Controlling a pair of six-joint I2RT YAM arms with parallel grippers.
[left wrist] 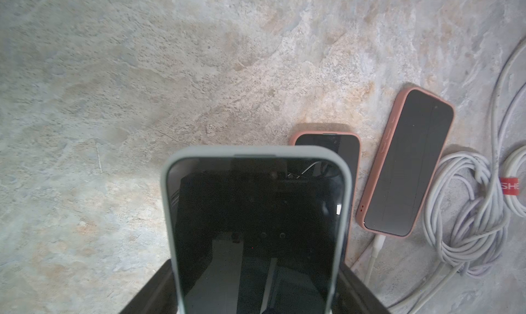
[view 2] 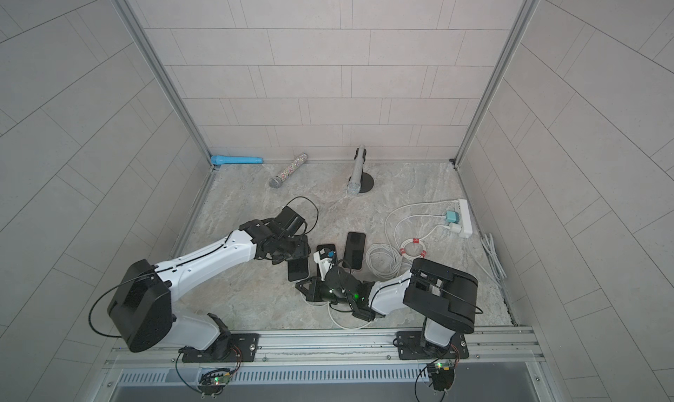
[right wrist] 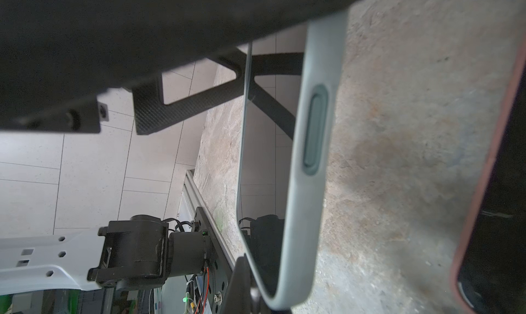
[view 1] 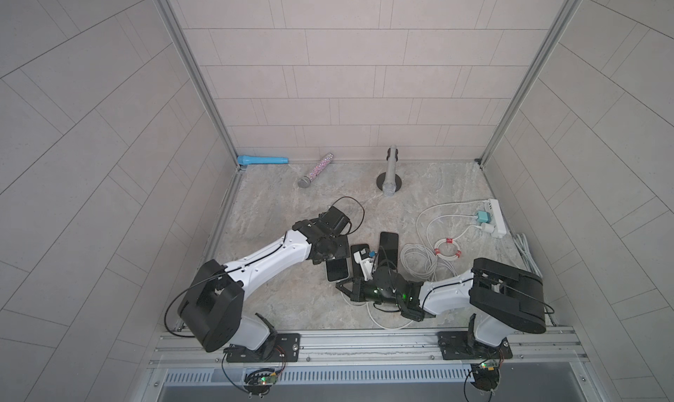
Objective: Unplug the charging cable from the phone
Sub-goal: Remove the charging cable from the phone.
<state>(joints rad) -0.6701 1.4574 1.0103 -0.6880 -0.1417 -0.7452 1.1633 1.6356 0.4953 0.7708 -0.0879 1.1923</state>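
The phone (view 1: 338,270) (view 2: 298,270) has a dark screen and a grey-green case. Its top half is raised off the table. My left gripper (view 1: 333,256) (left wrist: 256,284) is shut on it, one finger on each long side. The phone (left wrist: 256,213) fills the lower middle of the left wrist view. My right gripper (view 1: 344,289) (view 2: 302,287) lies low at the phone's bottom end, jaws shut where the charging cable meets it. In the right wrist view the phone's lower corner (right wrist: 284,295) sits against a finger (right wrist: 240,281), and the plug is mostly hidden. The white charging cable (view 1: 386,325) (view 2: 343,325) loops out from under the right wrist.
Two pink-cased phones (view 1: 388,247) (left wrist: 336,144) lie flat just right of the held one. The farther one (left wrist: 410,164) has a white cable (left wrist: 375,250) plugged in. Coiled white cables (view 1: 419,261) run to a power strip (view 1: 498,218). Microphones (view 1: 315,170) (view 1: 391,170) lie at the back wall.
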